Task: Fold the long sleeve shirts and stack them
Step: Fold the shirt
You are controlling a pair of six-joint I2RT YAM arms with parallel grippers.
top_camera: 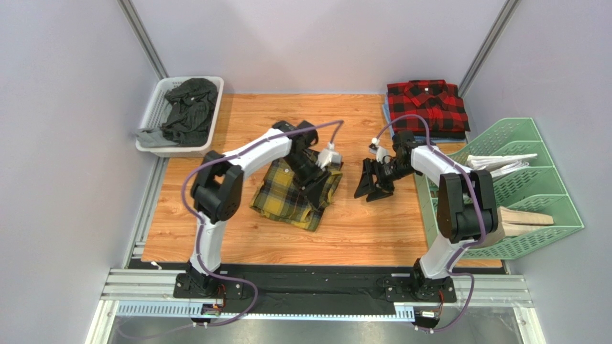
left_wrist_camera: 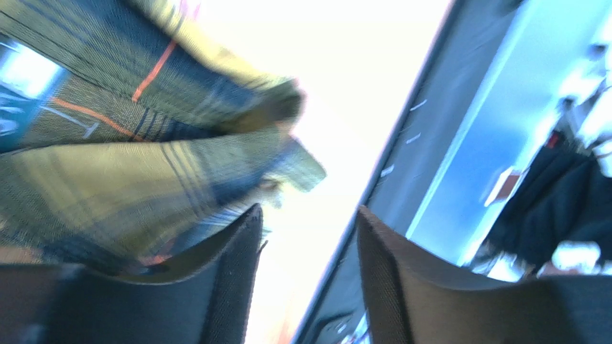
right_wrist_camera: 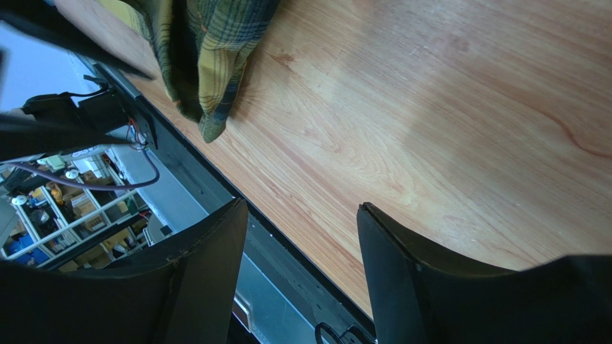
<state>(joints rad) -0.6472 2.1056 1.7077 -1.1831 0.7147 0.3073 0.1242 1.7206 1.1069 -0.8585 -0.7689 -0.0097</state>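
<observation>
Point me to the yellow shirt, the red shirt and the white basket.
yellow shirt (top_camera: 284,197), top view, lower left of the fabric.
red shirt (top_camera: 427,106), top view, middle of the folded front.
white basket (top_camera: 153,107), top view, left wall.

Pale grey walls (top_camera: 309,43) enclose a wooden table (top_camera: 373,229) — white basket (top_camera: 152,107) far left, green rack (top_camera: 506,134) right.

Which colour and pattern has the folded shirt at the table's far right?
The folded shirt is red with black checks, clearest in the top external view.
</observation>
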